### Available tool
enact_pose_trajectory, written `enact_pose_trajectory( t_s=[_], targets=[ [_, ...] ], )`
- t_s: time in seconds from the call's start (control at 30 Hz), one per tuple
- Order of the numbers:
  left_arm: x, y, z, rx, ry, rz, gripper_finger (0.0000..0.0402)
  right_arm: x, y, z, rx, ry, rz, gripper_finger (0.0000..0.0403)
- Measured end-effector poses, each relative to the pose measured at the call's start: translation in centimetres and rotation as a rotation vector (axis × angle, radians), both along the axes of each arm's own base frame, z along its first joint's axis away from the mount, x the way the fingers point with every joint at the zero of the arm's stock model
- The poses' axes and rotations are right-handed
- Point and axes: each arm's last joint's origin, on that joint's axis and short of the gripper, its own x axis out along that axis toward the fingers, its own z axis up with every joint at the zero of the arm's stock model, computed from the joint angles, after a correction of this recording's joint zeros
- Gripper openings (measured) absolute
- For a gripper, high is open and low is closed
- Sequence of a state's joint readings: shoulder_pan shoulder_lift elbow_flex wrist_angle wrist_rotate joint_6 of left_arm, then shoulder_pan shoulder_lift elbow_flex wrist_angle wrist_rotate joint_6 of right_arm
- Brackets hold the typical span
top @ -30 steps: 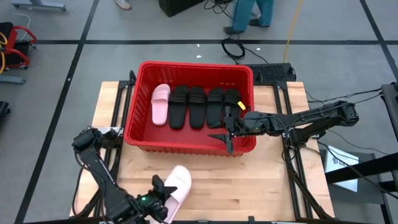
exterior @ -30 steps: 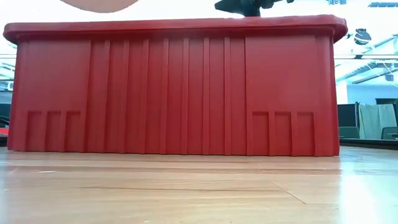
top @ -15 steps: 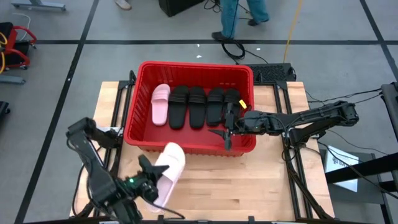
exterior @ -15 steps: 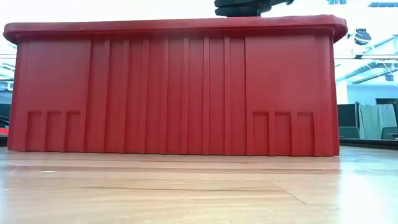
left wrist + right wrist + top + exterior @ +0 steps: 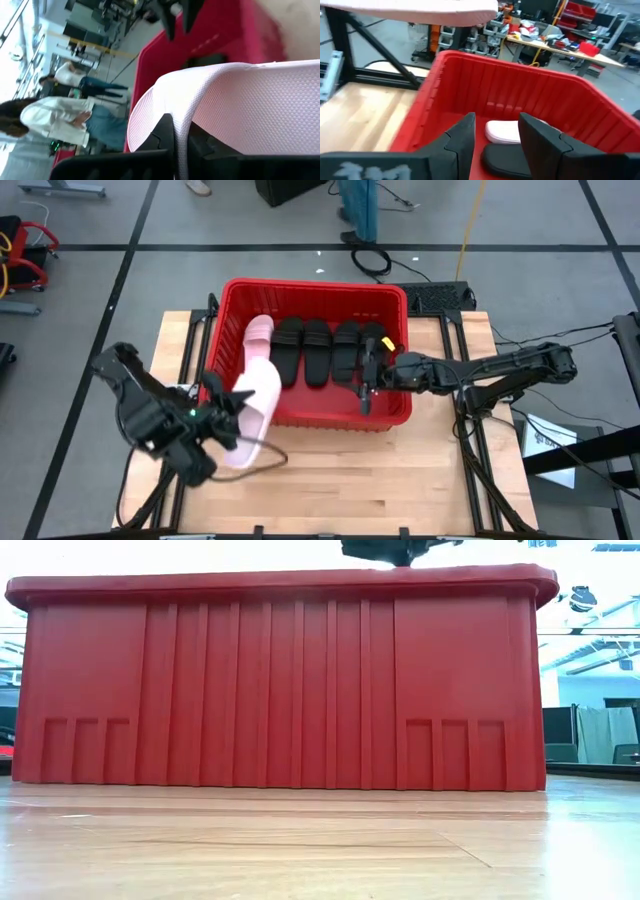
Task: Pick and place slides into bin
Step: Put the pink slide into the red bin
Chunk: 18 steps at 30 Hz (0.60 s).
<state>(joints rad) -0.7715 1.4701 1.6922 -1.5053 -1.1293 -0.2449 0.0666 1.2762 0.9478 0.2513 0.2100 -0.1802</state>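
The left claw point(image 5: 232, 420) grips a pink slide point(image 5: 252, 408) over the red bin's point(image 5: 300, 412) near-left wall, up from the table point(image 5: 400, 470) a second ago; the right claw point(image 5: 364, 385), open, hovers over four black slides point(image 5: 331, 350) inside; no writing is legible.

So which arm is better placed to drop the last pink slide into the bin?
Left. Its gripper is shut on the pink slide at the bin's near wall. The right gripper hangs empty-jawed over the bin.
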Motion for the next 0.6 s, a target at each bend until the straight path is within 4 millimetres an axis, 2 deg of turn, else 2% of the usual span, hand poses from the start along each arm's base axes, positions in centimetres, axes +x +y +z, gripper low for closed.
enact_pose_trajectory(
  t_s=[0.3,0.6],
  targets=[
    [-1.8,5.9,-0.9,0.001,-0.001,0.105,0.0005,0.0,-3.3,0.2,-0.039,-0.014,-0.107,0.0139],
    [-2.7,11.4,-2.3,-0.027,-0.031,0.06,0.0007,-0.4,-6.5,0.3,-0.041,-0.026,-0.217,0.0139]
  ],
)
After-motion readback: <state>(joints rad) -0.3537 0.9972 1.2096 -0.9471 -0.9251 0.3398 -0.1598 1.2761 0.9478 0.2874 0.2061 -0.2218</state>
